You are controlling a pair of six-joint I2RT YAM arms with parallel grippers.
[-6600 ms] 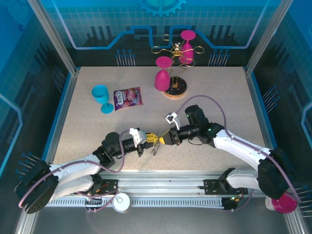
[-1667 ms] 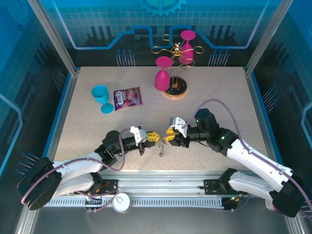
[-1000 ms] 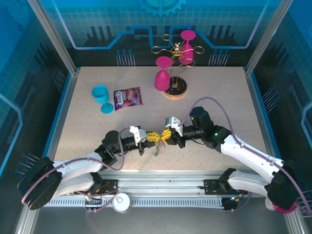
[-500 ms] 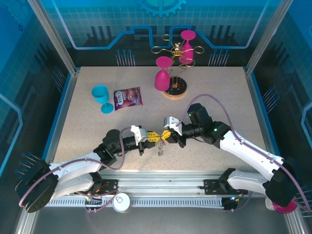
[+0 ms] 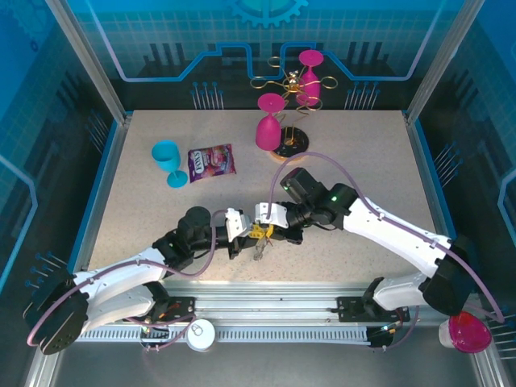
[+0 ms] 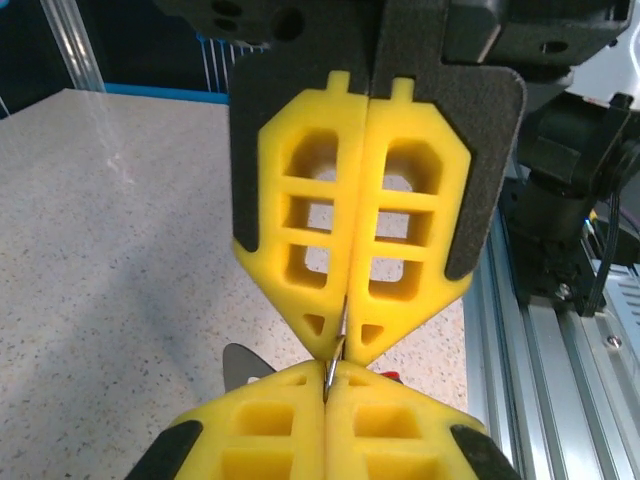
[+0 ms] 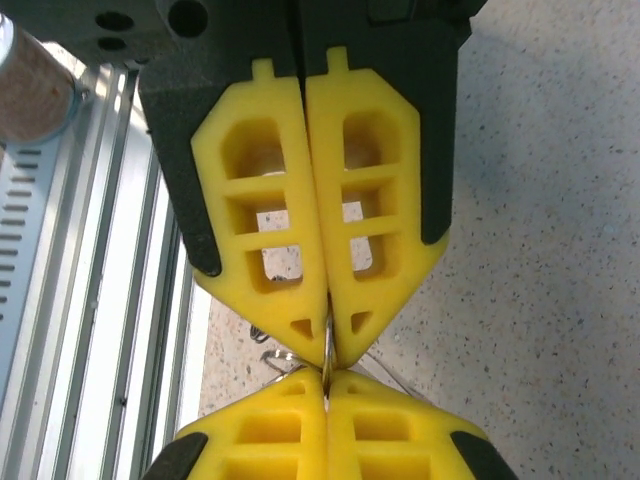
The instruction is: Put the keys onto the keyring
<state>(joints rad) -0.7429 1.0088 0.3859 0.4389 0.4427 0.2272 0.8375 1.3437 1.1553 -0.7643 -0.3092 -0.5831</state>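
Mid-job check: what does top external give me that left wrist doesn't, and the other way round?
Top external: both whole arms, the keyring hanging where they meet, blue cup, snack bag, pink glass by the gold rack. Left wrist: a thin metal strip pinched where the tips meet, a red speck beside it. Both: left gripper and right gripper shut, tip to tip, above the table.

Bright, even overhead light, soft shadows; wrist close-ups sharp, backgrounds slightly blurred.

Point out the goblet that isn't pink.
The blue goblet, beside the snack packet, well left of the gold wire rack. The goblets at the rack are pink.
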